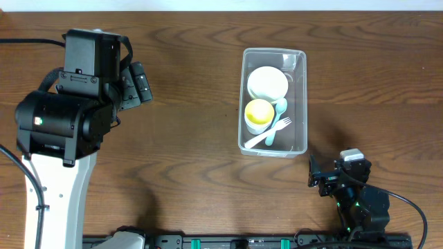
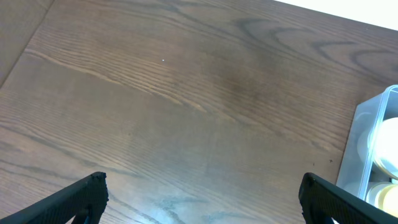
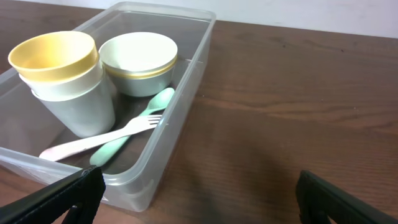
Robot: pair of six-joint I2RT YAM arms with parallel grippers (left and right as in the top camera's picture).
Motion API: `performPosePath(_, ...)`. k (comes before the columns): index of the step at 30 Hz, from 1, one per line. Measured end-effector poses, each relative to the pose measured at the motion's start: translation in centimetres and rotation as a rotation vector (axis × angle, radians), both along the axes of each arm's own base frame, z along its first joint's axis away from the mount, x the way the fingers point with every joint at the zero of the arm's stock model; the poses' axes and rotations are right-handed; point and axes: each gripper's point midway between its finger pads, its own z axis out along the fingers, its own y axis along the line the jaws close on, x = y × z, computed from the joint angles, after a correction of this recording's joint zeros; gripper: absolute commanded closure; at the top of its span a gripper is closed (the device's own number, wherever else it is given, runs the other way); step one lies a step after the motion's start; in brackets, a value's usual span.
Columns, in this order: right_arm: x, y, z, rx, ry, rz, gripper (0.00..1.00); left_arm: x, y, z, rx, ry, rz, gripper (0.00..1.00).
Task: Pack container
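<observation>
The clear plastic container [image 1: 300, 102] stands on the wooden table right of centre. Inside are stacked white bowls [image 1: 267, 83], a yellow cup nested in a white cup [image 1: 258, 115], a mint green spoon [image 1: 277, 119] and a white fork [image 1: 267, 137]. The right wrist view shows the container [image 3: 189, 74], the cups [image 3: 57, 74], the bowls [image 3: 138, 59], the spoon [image 3: 127, 135] and the fork [image 3: 99, 140]. My left gripper [image 1: 137, 84] is open and empty at the far left, over bare table [image 2: 202, 199]. My right gripper [image 1: 325, 178] is open and empty near the container's front right corner [image 3: 196, 199].
The table's far edge runs along the top of the overhead view. The left arm's white base [image 1: 59, 200] stands at the front left. A corner of the container [image 2: 373, 155] shows at the right edge of the left wrist view.
</observation>
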Motion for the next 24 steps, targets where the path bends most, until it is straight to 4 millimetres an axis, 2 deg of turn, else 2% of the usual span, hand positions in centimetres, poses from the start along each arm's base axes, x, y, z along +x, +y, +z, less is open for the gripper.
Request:
performPosePath(21,0.00,0.00,0.00,0.000,0.000,0.000,0.01,-0.01,0.01,-0.02,0.000,0.001,0.000,0.02)
performPosePath(24,0.00,0.00,0.00,0.000,0.000,0.000,0.01,-0.63,0.20,-0.24,0.004,0.022,0.002,0.02)
